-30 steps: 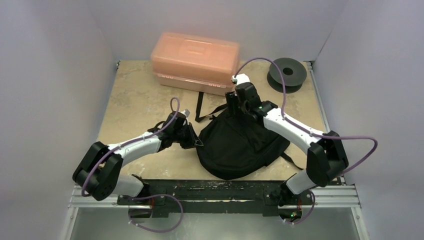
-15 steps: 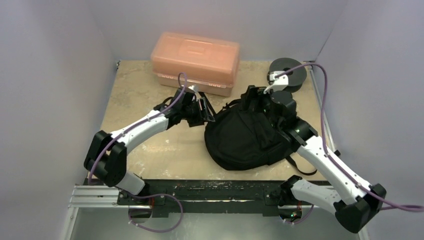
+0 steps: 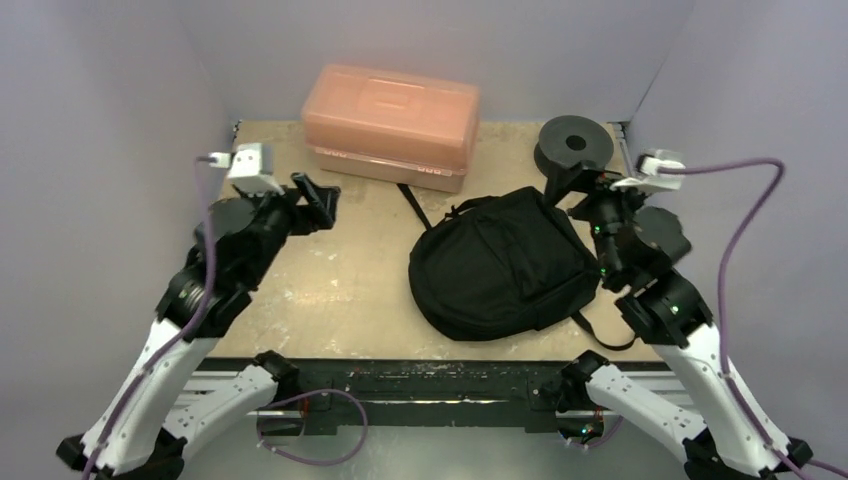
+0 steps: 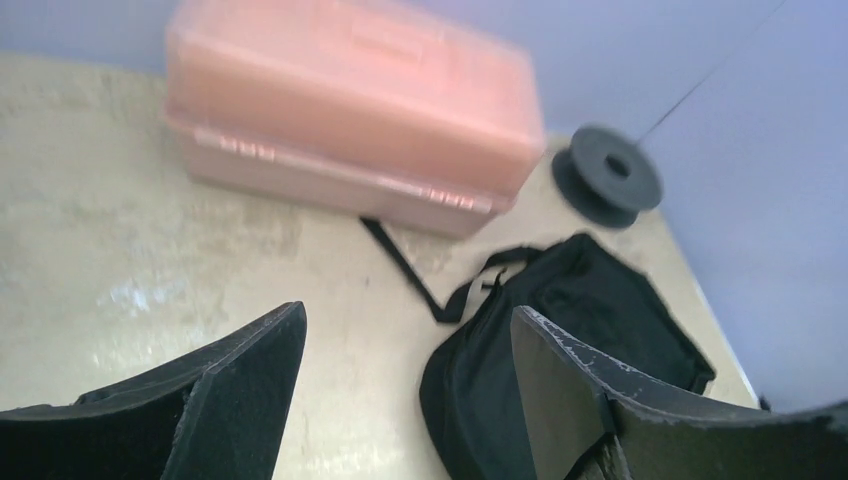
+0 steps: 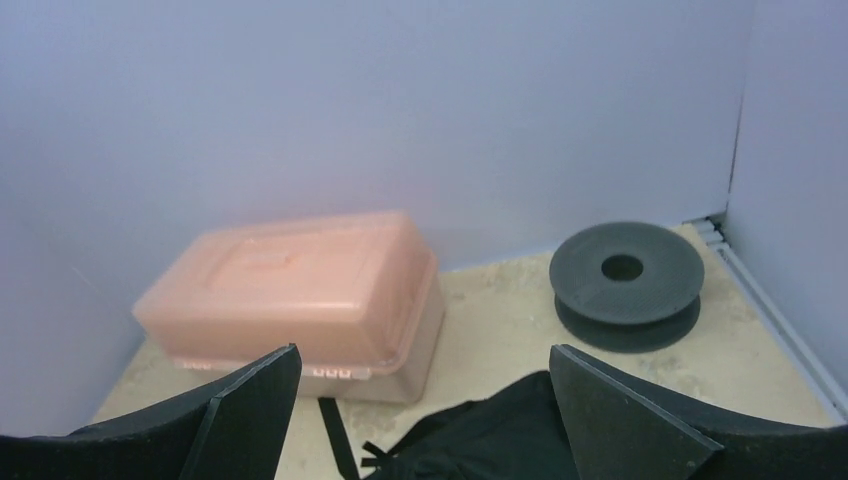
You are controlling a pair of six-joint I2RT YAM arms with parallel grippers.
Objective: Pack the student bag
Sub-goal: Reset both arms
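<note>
- Roughly right of centre on the tabletop (image 3: 330, 290), the black bag (image 3: 500, 265) lies flat.
- Its widest spread runs about left to right in the top view. The rounded end faces the near edge.
- One strap (image 3: 410, 205) leaves the far-left end and reaches up to the front of the box (image 3: 390, 125); I cannot tell whether they touch.
- The left gripper (image 4: 405, 330) is raised over the far-left tabletop, well apart from the bag, its fingers spread and holding nothing.
- The right gripper (image 5: 425, 355) hangs by the bag's far-right edge, near the spool (image 3: 575, 148), also spread and empty.
- The spool sits in the far-right corner and the box by the back wall.
- The tabletop is mottled beige, with pale lilac walls (image 3: 120, 100) on three sides.
</note>
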